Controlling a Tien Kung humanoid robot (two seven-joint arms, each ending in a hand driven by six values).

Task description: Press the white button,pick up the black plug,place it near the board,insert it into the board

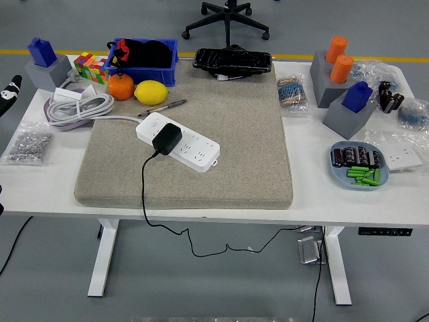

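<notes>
At the far left edge a black left hand (7, 92) barely shows, and whether it is released or clenched cannot be told. A blue plastic bin (142, 62) holds dark bundled items. On the beige felt mat (221, 154) lies the white rectangular power strip (178, 141) (set diagonally), the boxy black plug (166, 138) seated in it, cord trailing off the table. A blue-grey oval dish (359, 166) holds green and dark cylinders.

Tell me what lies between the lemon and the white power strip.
In the head view, a pen lies on the mat between the lemon and the white power strip, pointing up to the right.
</notes>
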